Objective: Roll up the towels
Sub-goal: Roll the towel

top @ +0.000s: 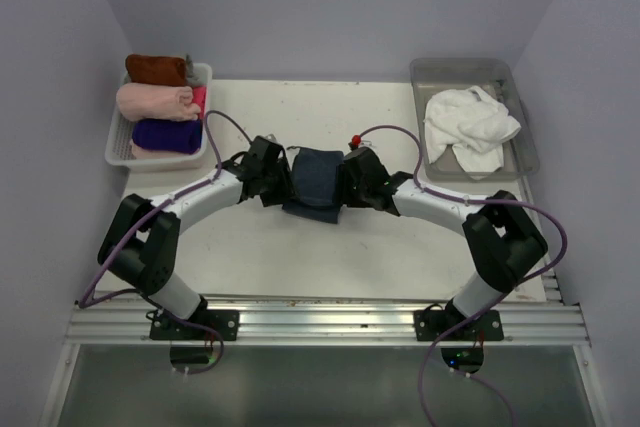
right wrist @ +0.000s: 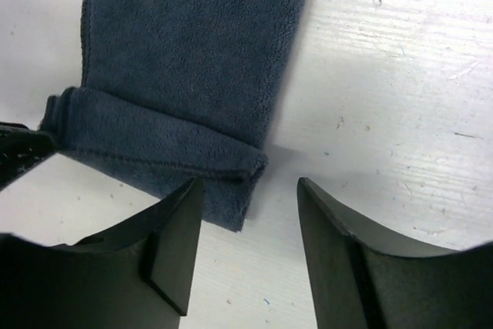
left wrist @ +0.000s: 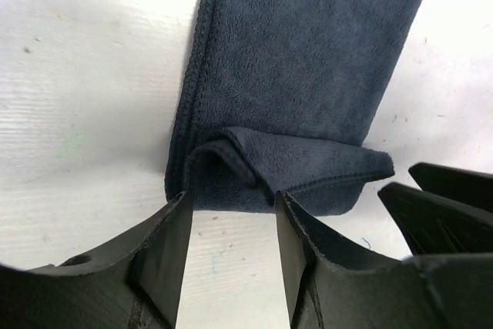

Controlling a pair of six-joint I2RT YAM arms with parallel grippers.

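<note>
Both grippers at the near end of the blue towel [left wrist: 308, 59]. The left gripper [left wrist: 231, 206] and right gripper [right wrist: 250, 190] stand with jaws apart, holding nothing, one at each corner of the turned-over fold [left wrist: 308, 167] just ahead of their fingertips; neither arm is clearly the nearer. The towel lies flat on the table [right wrist: 400, 75], its long axis running straight away from the fold, so a roll would likely travel forward along it (nothing stands on the cloth beyond the fold). Well apart, at far left, a tray [top: 118, 152] holds the rolled brown towel [top: 155, 69], a pink roll [top: 155, 100] and a purple roll [top: 165, 135]. At far right, a bin [top: 525, 147] holds the crumpled white towel [top: 470, 125].
</note>
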